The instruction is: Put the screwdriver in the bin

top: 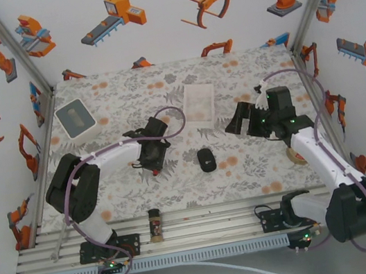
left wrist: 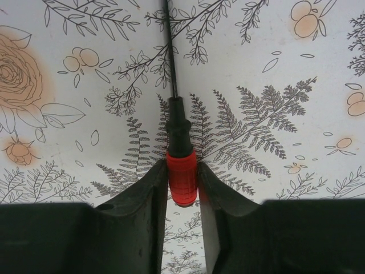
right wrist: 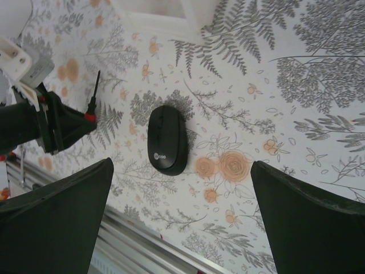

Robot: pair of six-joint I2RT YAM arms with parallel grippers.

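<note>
The screwdriver [left wrist: 182, 177] has a red handle pinched between my left gripper's [left wrist: 182, 185] two black fingers, and its thin black shaft points away over the floral cloth. From above, the left gripper [top: 153, 164] sits left of centre, pointing down at the table. The bin [top: 199, 101], a shallow translucent tray, lies at the back centre, beyond and to the right of that gripper. My right gripper [top: 239, 119] hovers open right of centre with nothing between its fingers. In the right wrist view, the left gripper [right wrist: 68, 127] and the screwdriver [right wrist: 91, 114] are at left, and the bin's corner [right wrist: 165, 14] is at the top.
A black mouse [top: 206, 159] lies between the two grippers, under the right gripper [right wrist: 181, 171]. A white square box [top: 74, 118] stands at the back left. A tape roll [top: 295, 155] lies by the right arm, and a small bottle [top: 155, 224] on the front rail.
</note>
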